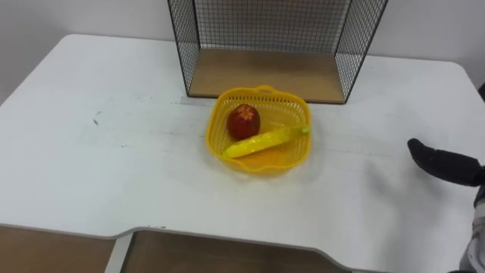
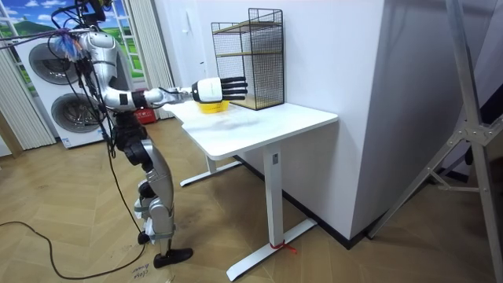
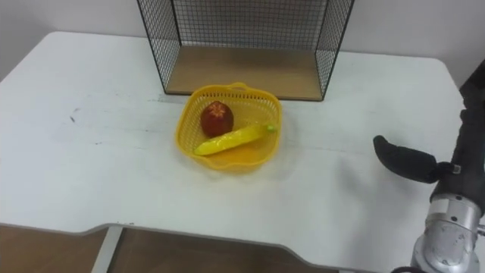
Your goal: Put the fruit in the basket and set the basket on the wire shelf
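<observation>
The basket [image 1: 297, 114] is yellow lattice, holding a red apple [image 1: 244, 121] and a yellow banana [image 1: 265, 142]. Behind the basket stands a black wire-grid shelf [image 1: 265, 23] with a brown board [image 1: 265, 72]; beneath the basket, the table [image 1: 91, 152] is white.

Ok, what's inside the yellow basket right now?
The yellow basket holds a red apple at the back left and a banana lying slantwise in front of it. Nothing else shows inside; the floor patch beneath the two fruits is covered.

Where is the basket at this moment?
In the eye views the basket sits mid-way across the table, just in front of the wire shelf, holding the apple and banana.
</observation>
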